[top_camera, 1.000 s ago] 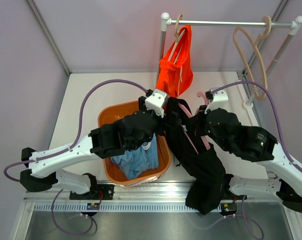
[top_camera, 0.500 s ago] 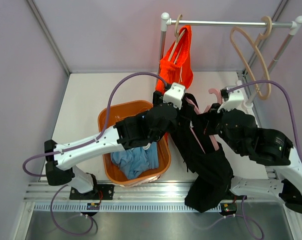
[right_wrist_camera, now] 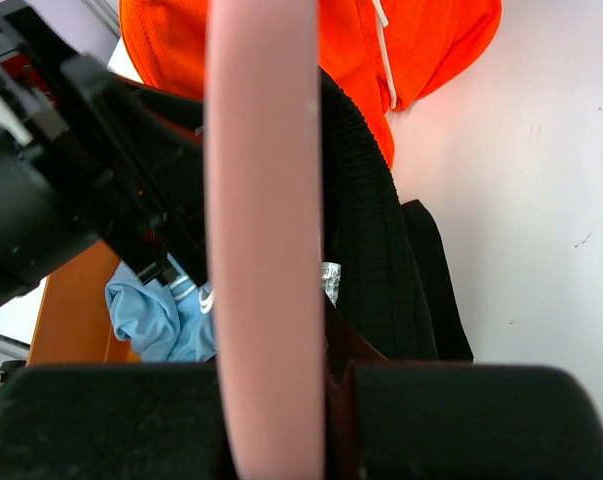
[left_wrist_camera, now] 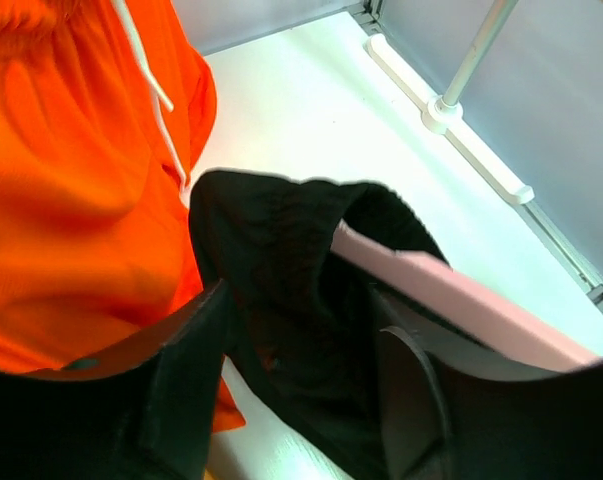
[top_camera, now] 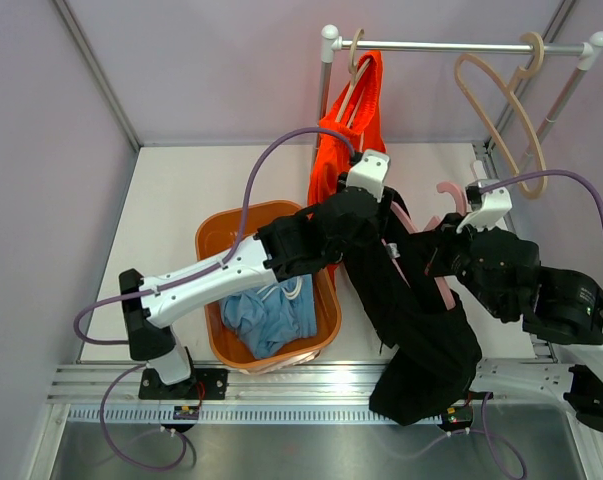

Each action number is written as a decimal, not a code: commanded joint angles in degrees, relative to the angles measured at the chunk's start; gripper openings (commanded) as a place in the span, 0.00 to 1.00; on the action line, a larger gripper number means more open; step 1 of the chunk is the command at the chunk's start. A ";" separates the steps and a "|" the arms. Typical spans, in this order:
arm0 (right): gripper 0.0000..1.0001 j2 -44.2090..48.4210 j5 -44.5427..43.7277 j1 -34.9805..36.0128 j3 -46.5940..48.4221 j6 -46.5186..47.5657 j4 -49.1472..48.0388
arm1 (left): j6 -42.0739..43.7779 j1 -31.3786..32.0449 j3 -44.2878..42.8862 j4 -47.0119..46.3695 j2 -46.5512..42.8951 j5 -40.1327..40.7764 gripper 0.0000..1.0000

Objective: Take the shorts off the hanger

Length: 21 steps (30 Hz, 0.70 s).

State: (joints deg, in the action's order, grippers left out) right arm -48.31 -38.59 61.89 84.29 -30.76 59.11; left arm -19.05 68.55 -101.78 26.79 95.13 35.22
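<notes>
1. Since a second ago, both arms have swung rightward, the left one farther from its base, carrying the black shorts [top_camera: 411, 310] on the pink hanger [top_camera: 421, 260] along.
2. Left pincer [left_wrist_camera: 301, 350]: jaws closing on the black waistband between them.
3. Right pincer [right_wrist_camera: 281, 400] clamps the hanger's bar.
4. Judgement: hold the hanger still and draw the waistband off its free end, away from the orange shorts [top_camera: 349, 140] just beyond.

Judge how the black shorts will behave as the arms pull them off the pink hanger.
The black shorts look floppy: they sag in folds over the table edge, so they will probably droop and trail. The ribbed waistband wraps the pink hanger and may snag. Likely light, since they hang from that thin hanger.
</notes>
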 commanded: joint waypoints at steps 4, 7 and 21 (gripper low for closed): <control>0.00 1.55 -2.63 0.60 0.52 -1.23 -1.54 | -0.46 -2.45 -5.62 -0.33 2.86 -1.91 0.21; 0.00 2.52 -2.37 0.60 0.08 -1.32 -1.19 | -0.64 -4.38 -7.82 1.07 4.18 -2.44 0.00; 0.00 6.39 0.88 0.60 -1.50 0.18 -1.90 | -1.26 -13.18 -16.34 5.29 11.30 -7.71 0.00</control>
State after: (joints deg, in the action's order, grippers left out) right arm -42.83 -38.89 61.89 82.32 -30.74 59.02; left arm -20.62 57.32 -114.93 32.53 104.62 27.97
